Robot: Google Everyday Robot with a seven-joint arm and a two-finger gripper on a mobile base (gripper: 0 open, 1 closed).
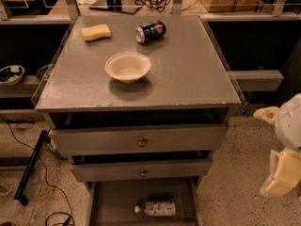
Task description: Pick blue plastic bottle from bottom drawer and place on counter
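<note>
**Bottle lay in the open bottom drawer, tool off to the side**

The tool (281,173) hung at the right edge of the view, low beside the cabinet and apart from it. It was open. To its left and slightly lower, the bottom drawer (115,204) stood pulled out. The blue plastic bottle (156,208) lay on its side in it, white cap pointing away from the tool, its label print too small to read. Above the bottle, the middle drawer (178,169) and top drawer (188,138) stood partly out, each with a round knob, overhanging the back of the bottom drawer. Farther up and left of the tool lay the worktop (188,74). It carried an empty white bowl (128,67) near its middle. Beyond the bowl lay a dark blue soda can (150,31) on its side and, farthest from the tool, a yellow sponge (96,32).
</note>
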